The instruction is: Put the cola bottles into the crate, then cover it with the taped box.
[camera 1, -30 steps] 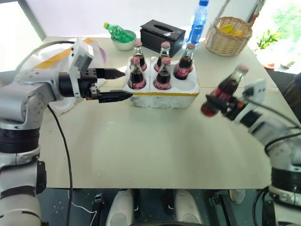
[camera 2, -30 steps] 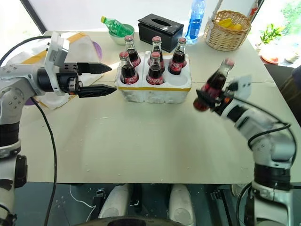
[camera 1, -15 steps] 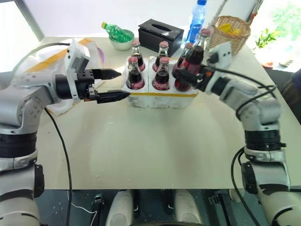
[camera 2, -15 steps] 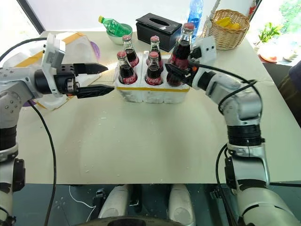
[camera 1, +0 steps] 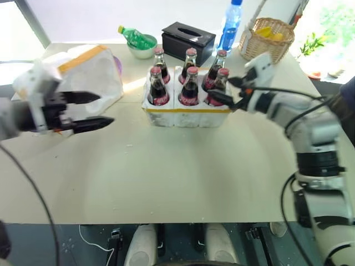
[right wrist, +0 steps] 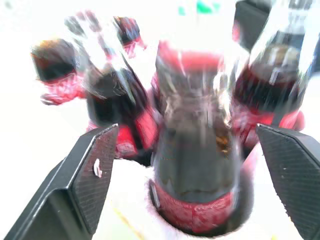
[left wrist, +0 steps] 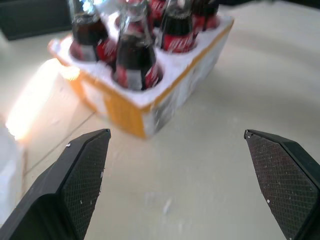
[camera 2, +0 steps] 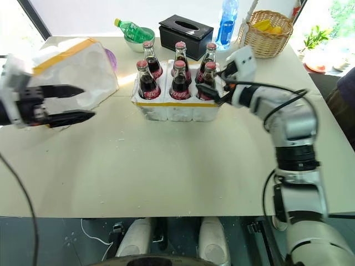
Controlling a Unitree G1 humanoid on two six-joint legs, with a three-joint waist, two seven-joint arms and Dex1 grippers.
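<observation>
We see a pale tabletop (camera 1: 177, 166) under bright window light. The crate (camera 1: 188, 113), upper centre, holds six cola bottles (camera 1: 189, 87); the taped box (camera 1: 89, 75) sits upper left. The right gripper (camera 1: 226, 91) spreads wide around a bottle, and the left gripper (camera 1: 91, 110) gapes wide.

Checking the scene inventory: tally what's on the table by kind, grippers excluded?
cola bottles: 6, all standing in the crate
crate: 1
taped box: 1
green plastic bottle: 1
blue water bottle: 1
bowl: 1
black tissue box: 1
wicker basket: 1
Total: 13
</observation>
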